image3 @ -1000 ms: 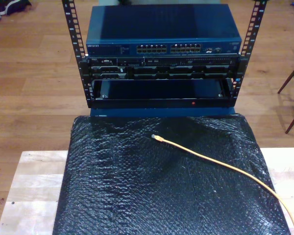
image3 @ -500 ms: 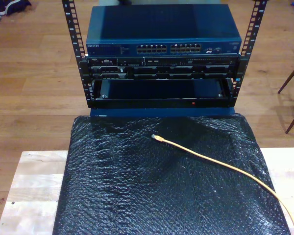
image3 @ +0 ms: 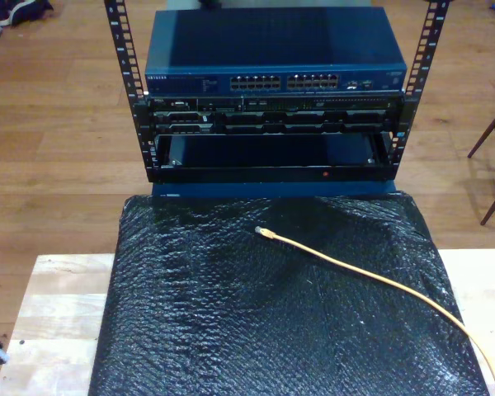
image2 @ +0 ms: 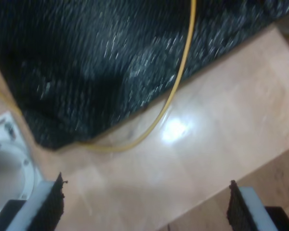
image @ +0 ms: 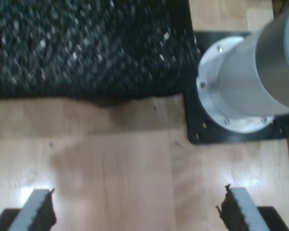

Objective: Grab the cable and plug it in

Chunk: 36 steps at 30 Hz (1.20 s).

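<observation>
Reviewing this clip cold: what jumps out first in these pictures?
The yellow-orange cable stands out, snaking across the black bubble-wrap mat from the exterior view's lower right to its plug near the mat's middle. Behind the mat stands a rack topped by a blue network switch with rows of ports. My first gripper and my second gripper both hang open over the wooden table, holding nothing.
</observation>
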Each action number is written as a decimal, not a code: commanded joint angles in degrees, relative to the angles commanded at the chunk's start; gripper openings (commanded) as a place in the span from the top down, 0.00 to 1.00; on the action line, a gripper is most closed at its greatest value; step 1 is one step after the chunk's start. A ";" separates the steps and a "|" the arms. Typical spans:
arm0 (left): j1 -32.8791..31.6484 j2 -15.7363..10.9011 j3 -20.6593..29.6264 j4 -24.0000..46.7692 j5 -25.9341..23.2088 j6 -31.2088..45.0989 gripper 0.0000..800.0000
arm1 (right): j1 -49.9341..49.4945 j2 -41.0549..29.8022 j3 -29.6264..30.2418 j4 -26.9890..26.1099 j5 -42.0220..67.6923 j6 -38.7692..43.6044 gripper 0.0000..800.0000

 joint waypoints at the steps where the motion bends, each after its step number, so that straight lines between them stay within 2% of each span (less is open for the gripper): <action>1: -1.23 0.00 0.00 -0.09 -0.09 -0.26 0.00 | 0.70 0.97 -1.32 0.62 0.00 0.26 0.01; 5: -4.84 0.00 -0.35 0.00 -0.26 -2.46 0.00 | 3.25 4.84 -6.24 0.70 -0.18 0.79 0.01; 10: -5.36 2.02 0.00 -0.09 -0.09 -3.96 0.00 | 7.91 10.11 -11.60 0.62 -0.09 1.67 0.01; 17: -5.36 2.37 -0.79 -0.09 -0.44 -4.04 0.00 | 10.90 11.25 -15.65 0.44 0.00 1.85 0.01; 24: -8.09 4.13 -3.78 -0.18 -0.35 -4.57 0.00 | 17.85 15.30 -18.81 0.18 -0.62 4.66 0.01; 30: -13.19 6.24 -5.71 -0.44 -0.62 -10.11 0.00 | 23.47 18.11 -18.90 -0.18 -2.81 7.38 0.01; 36: -15.74 6.51 -6.24 -0.44 -0.79 -10.99 0.00 | 32.62 20.84 -18.90 -6.15 -7.65 12.57 0.01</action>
